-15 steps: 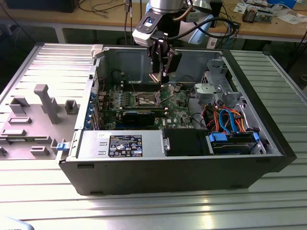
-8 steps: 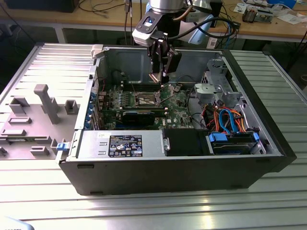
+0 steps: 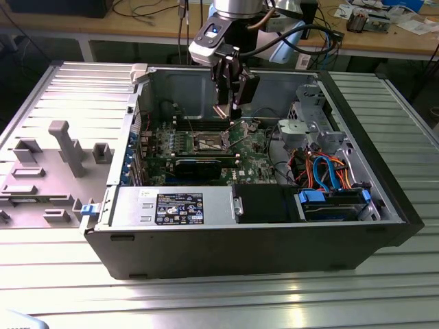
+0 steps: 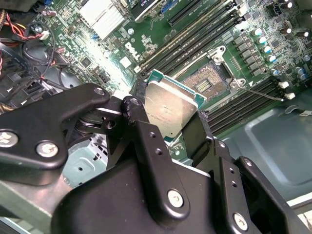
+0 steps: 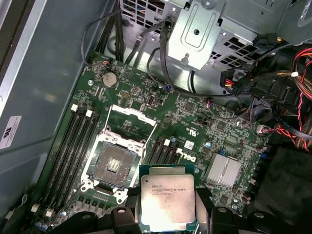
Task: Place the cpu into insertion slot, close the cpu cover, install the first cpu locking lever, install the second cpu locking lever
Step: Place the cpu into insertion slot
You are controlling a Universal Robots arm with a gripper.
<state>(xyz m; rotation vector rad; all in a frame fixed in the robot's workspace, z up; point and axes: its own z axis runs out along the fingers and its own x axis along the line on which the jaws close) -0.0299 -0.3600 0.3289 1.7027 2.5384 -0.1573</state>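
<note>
- Exterior view: the gripper [image 3: 230, 110] hangs inside the open computer case [image 3: 384, 205]. The chip between its fingers is hard to make out there.
- First wrist view: one edge of the cpu [image 5: 167, 202] is cut off by the picture's border. The jaws are clamped on its opposite sides.
- The cpu is square with a pale silvery face and a green rim. It is held above the motherboard [image 5: 195, 117], just beside the insertion slot [image 5: 114, 165], not in it.
- The slot's centre shows a pale patch of small parts. The cpu cover [image 5: 127, 111] is probably swung open.
- The case rests on a ribbed metal table [image 3: 206, 301], with a wooden workbench [image 3: 137, 24] behind.
</note>
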